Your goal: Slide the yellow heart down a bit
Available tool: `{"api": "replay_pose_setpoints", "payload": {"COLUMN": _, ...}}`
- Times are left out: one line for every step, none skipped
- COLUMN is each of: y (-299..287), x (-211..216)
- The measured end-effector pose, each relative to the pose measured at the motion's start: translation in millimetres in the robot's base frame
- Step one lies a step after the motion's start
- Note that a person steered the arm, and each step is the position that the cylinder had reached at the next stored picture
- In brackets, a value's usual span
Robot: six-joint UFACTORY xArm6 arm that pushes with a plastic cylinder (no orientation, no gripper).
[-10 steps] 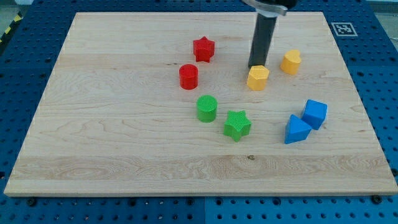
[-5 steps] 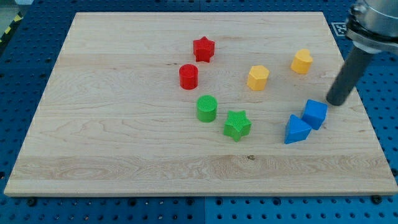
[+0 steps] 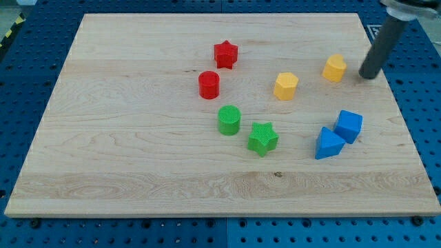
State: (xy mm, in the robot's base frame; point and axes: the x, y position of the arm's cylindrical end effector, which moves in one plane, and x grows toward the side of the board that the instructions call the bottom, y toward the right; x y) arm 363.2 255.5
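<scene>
- Yellow heart (image 3: 335,68) resting flat on the bench (image 3: 124,138), toward the view's top right, close to the right edge of the wooden board
- My tip (image 3: 369,76) just to the view's right of the yellow heart, near it yet apart, a thin strip of bare wood between the two
- Dark rod (image 3: 380,45) leaning up and rightward from that end, running out of sight at the view's top
- No fingers on this arm, only the straight rod, so nothing open, nothing closed, nothing gripped
- Yellow hexagon (image 3: 286,86) to the view's left of the heart and slightly lower, clearly separate from it
- Blue cube (image 3: 349,126) below the heart, well apart from it, toward the view's right side
- Blue triangular block (image 3: 329,143) just beside the cube at its lower left, seemingly touching it
- Green star (image 3: 262,138) farther left, near the board's middle, lower than the yellow hexagon
- Green cylinder (image 3: 229,119) just up and left of the green star, near it but apart
- Red cylinder (image 3: 209,85) above the green cylinder, a little to its left
- Red star (image 3: 225,54) above and slightly right of the red cylinder, nearest the view's top among the blocks
- Blue perforated surface showing around the board on all sides
</scene>
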Motion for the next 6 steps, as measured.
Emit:
{"api": "replay_pose_setpoints", "payload": {"y": -40.5, "x": -23.7}}
{"api": "replay_pose_setpoints", "payload": {"y": -48.8, "x": -32.6}}
{"api": "replay_pose_setpoints", "payload": {"y": -49.0, "x": -32.6}}
{"api": "replay_pose_setpoints", "payload": {"y": -55.8, "x": -17.2}}
{"api": "replay_pose_setpoints", "payload": {"y": -59.8, "x": 6.0}}
{"api": "replay_pose_setpoints", "payload": {"y": -60.0, "x": 4.5}}
